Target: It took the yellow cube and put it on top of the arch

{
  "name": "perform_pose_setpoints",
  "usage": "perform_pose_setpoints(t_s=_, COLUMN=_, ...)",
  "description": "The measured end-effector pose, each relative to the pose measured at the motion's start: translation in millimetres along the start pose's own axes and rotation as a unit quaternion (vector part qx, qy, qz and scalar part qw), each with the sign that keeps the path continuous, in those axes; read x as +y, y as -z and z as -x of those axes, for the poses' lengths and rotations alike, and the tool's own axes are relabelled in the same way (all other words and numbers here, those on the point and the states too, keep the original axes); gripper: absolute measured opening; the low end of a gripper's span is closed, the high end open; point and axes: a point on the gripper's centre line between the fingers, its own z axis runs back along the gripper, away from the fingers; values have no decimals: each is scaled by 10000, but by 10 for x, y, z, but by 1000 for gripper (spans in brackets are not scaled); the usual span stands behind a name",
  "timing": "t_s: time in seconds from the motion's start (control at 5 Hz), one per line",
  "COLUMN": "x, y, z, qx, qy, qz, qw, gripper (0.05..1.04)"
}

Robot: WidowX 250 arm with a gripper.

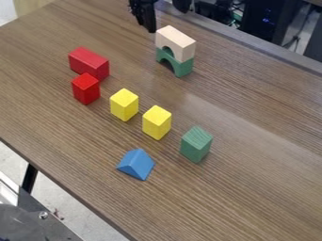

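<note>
As both yellow cubes [156,123] stand cam-side of the pincer [148,22] (can't tell how wide), it should ctr on one w/o nudging the other, then lift above the nearby arch [179,43].

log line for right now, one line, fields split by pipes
gripper: near view's top | yellow blocks: both on table | beige arch: atop green arch | placement: not done
</note>
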Motion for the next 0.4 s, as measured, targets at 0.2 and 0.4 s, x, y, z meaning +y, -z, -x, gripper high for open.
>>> perform_pose_setpoints(t_s=0.2, x=57, y=87, z=30, qx=63, qy=12, qz=-148, qw=9999, gripper=999)
perform_pose_setpoints(t_s=0.4, x=247, y=239, z=97, qx=85, qy=-234, qz=-388, qw=9989, gripper=999)
